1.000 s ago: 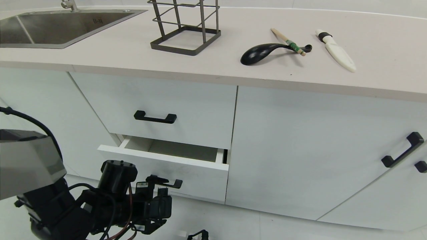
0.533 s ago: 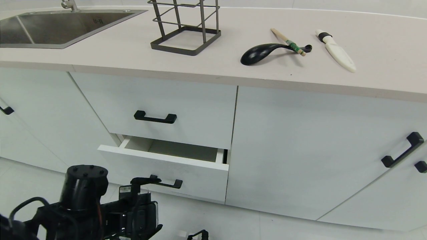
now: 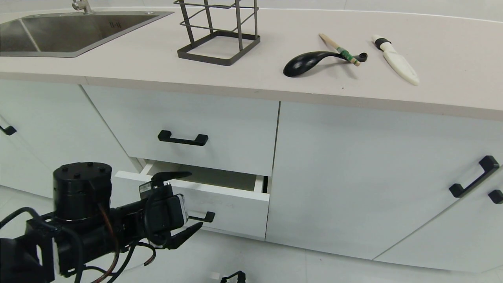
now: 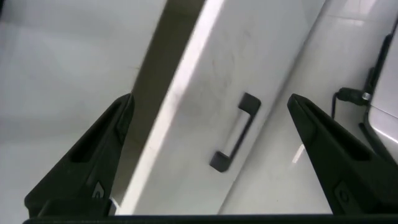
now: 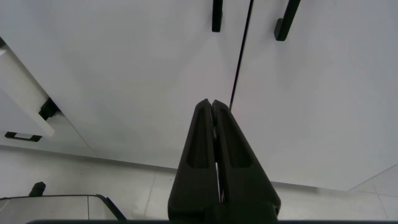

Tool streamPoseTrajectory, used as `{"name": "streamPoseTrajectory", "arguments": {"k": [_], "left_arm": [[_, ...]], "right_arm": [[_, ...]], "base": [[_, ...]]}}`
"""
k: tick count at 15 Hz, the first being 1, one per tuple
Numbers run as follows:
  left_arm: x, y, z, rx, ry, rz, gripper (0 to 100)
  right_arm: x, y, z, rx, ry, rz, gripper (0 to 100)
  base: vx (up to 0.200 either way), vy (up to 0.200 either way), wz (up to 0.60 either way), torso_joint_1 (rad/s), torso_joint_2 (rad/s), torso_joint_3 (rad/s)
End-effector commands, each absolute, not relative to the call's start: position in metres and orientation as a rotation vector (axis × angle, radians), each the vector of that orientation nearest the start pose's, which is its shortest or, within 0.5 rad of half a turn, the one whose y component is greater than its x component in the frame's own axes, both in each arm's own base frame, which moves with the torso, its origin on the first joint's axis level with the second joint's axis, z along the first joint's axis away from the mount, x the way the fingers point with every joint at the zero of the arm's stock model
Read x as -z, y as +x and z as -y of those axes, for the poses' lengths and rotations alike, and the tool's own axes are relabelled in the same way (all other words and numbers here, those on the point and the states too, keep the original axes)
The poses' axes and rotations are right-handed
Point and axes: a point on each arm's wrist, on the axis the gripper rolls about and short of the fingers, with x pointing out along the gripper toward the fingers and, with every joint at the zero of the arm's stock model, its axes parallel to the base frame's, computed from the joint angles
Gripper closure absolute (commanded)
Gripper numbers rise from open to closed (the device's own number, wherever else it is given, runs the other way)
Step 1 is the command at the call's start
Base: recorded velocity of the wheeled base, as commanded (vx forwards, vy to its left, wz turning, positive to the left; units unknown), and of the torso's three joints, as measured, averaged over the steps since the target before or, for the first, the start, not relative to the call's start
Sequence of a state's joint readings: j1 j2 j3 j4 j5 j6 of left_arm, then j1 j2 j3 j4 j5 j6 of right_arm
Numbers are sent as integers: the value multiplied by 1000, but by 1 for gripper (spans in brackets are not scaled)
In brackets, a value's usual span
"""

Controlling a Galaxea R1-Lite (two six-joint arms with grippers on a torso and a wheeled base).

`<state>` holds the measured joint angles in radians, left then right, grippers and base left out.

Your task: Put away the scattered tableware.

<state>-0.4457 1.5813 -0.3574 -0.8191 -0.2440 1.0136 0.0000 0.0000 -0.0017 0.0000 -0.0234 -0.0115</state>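
The step in hand appears to be pulling the lower drawer (image 3: 220, 196) further out, since it stands only partly open and the tableware has not yet been put away. To do it well, the robot should bring the left claw (image 3: 195, 198) forward until the black handle (image 3: 203, 217) sits squarely between its fingers. It should then close firmly on the bar and draw straight back along the drawer's run, without twisting or lifting.

The left claw is spread wide, one finger above and one below. In the left wrist view the handle (image 4: 235, 134) lies between the two fingers, a little off centre. From the head view it is hard to tell how near the fingers are to the drawer front; they look close but not touching.

The right claw (image 5: 214, 155) is pressed shut on nothing and points at the cabinet doors (image 5: 124, 74).

The tableware lies well apart from both claws, up on the bench (image 3: 137, 67) to the right of the wire rack (image 3: 218, 33). It comprises a black spoon (image 3: 304, 63), wooden sticks (image 3: 338, 49) resting across its handle, and a white knife (image 3: 397, 61) further right.
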Motion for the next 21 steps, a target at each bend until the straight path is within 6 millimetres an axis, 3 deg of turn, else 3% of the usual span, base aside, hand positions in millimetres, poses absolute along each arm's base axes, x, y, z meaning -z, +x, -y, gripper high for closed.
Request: {"name": "streamPoseTrajectory", "arguments": {"k": [1, 7, 15, 18, 20, 21], "left_arm": [[-109, 221, 110, 848, 998, -73, 0], [-85, 246, 122, 882, 997, -139, 0], [-78, 244, 121, 892, 998, -156, 0], [-74, 216, 112, 927, 1002, -194, 0], [-73, 175, 92, 946, 999, -238, 0], [-75, 167, 88, 944, 999, -233, 0]], "right_arm": [[-76, -23, 1, 25, -12, 0, 100], [-76, -23, 1, 25, -12, 0, 100], [-76, -23, 1, 23, -12, 0, 100], [-76, -23, 1, 23, -12, 0, 100], [-76, -23, 1, 23, -12, 0, 100], [-76, -23, 1, 25, -12, 0, 100]], "base": [[0, 0, 0, 0, 0, 0], [0, 0, 0, 0, 0, 0], [0, 0, 0, 0, 0, 0], [0, 0, 0, 0, 0, 0], [0, 0, 0, 0, 0, 0], [0, 0, 0, 0, 0, 0]]}}
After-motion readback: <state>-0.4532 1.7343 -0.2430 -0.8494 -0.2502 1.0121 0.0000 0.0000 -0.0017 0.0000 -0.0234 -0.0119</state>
